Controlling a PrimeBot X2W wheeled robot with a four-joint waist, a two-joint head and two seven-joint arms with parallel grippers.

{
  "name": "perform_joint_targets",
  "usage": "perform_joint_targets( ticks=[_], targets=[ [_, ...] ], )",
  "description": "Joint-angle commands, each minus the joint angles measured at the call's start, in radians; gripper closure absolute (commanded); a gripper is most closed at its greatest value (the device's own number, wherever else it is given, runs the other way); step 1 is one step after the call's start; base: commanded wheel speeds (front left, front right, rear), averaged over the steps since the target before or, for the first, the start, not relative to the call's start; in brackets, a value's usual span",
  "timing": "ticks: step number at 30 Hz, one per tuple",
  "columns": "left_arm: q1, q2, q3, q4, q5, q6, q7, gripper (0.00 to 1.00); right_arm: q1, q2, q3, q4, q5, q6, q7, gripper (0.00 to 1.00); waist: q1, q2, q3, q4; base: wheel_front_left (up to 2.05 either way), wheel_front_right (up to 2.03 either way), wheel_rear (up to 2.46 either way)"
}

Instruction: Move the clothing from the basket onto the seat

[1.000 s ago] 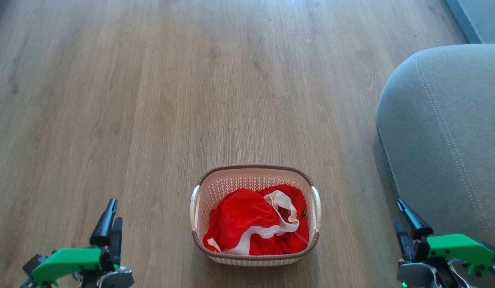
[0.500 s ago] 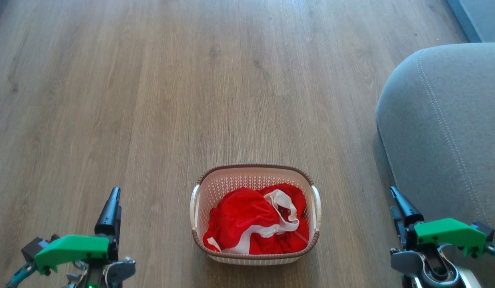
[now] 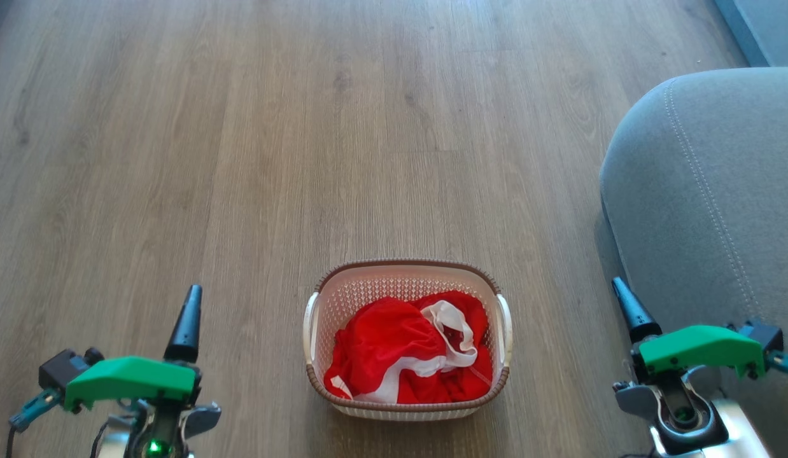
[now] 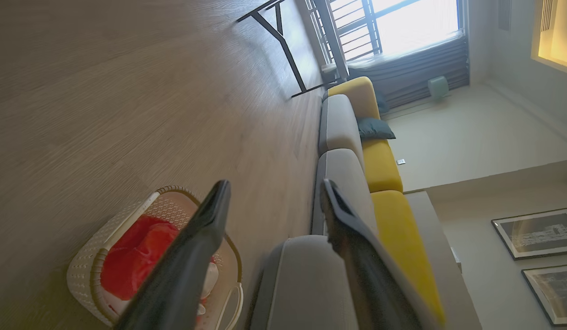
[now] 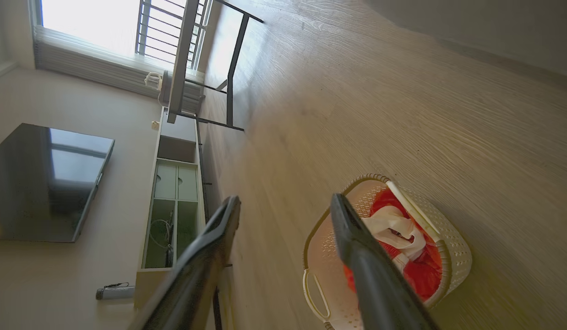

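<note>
The jaws of the left gripper [image 4: 275, 188] are spread wide apart, and nothing is held or touched by them. The jaws of the right gripper [image 5: 284, 201] are spread wide too, and nothing is pinched between them.

Two grippers are counted in the head view. The left one is seen at the near left, above the wooden floor [image 3: 241, 159]. The right one is seen at the near right, by the left edge of the seat [image 3: 706, 191]. Both are kept well apart from the basket [image 3: 368, 286].

One basket is counted. It is set on the floor, near and in the middle, between the two grippers. The clothing [image 3: 394, 343] is piled inside it. The clothing is red with white bands, and it is bunched up in one heap, so the number of pieces cannot be told. The heap is pushed toward the near side of the basket, and the far wall is left bare.

One grey seat with lines of stitching is counted at the right. A strip of floor is seen between the seat and the basket.
</note>
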Motion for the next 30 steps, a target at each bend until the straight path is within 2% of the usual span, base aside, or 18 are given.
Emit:
perform_joint_targets(
  ticks=[1,30],
  targets=[
    [-0.068,0.024,0.005,-0.039,0.028,0.000,-0.011,0.00,-0.063,-0.018,0.013,-0.026,-0.026,0.002,-0.011,0.00,0.0000,0.0000,0.000,0.000,0.00,0.00,0.00],
    [-0.126,0.047,-0.073,-0.088,0.400,0.000,-0.093,0.00,-0.160,-0.049,0.147,-0.033,-0.377,0.004,-0.093,0.00,0.0000,0.0000,0.009,0.000,0.00,0.00,0.00]
  ],
)
